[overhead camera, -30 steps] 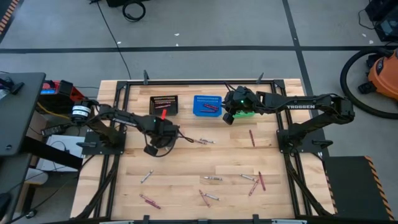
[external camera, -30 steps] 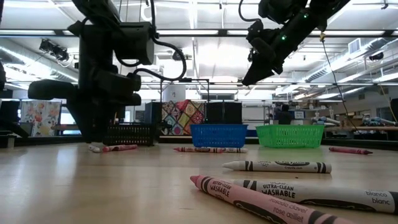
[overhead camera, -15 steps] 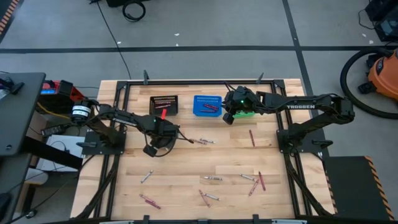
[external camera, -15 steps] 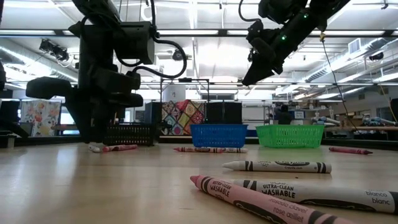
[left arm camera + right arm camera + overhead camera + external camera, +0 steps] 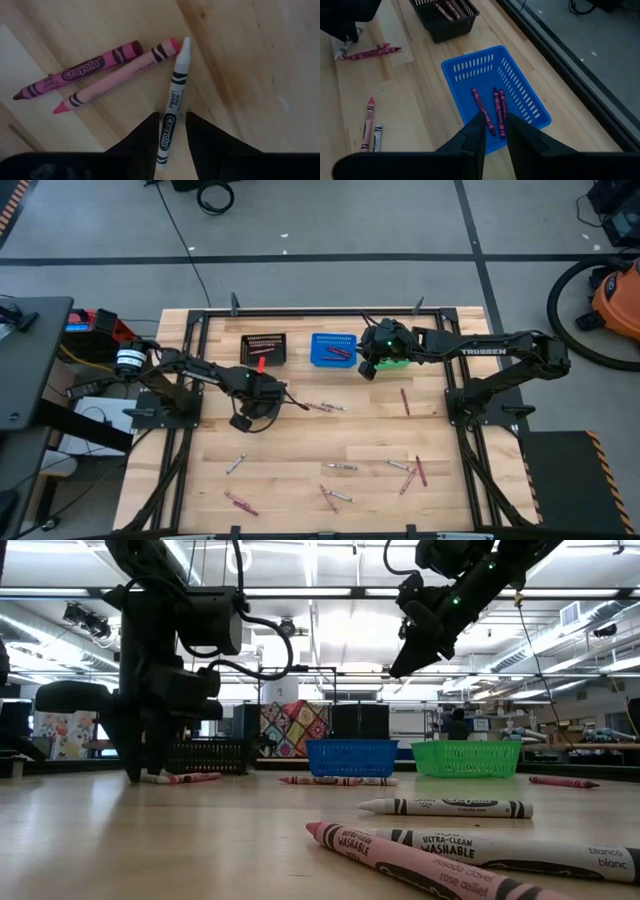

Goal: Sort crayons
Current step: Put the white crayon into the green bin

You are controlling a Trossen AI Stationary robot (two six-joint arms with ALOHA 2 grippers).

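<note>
As its open fingers straddle a white crayon (image 5: 171,102) near the table's left edge, the left gripper (image 5: 171,131) should close squarely mid-barrel, while the right gripper (image 5: 494,131) hovers over the blue basket (image 5: 532,107), fingers' state unclear.

Grey concrete floor (image 5: 330,220) is stretching around the wooden counter (image 5: 300,445), dark tape lines crossing it. An orange shop vacuum (image 5: 615,295) is sitting at the right edge. Ceiling strip lights (image 5: 320,592) are glowing overhead. A patterned quilt (image 5: 295,728) is hanging in the far background.
</note>
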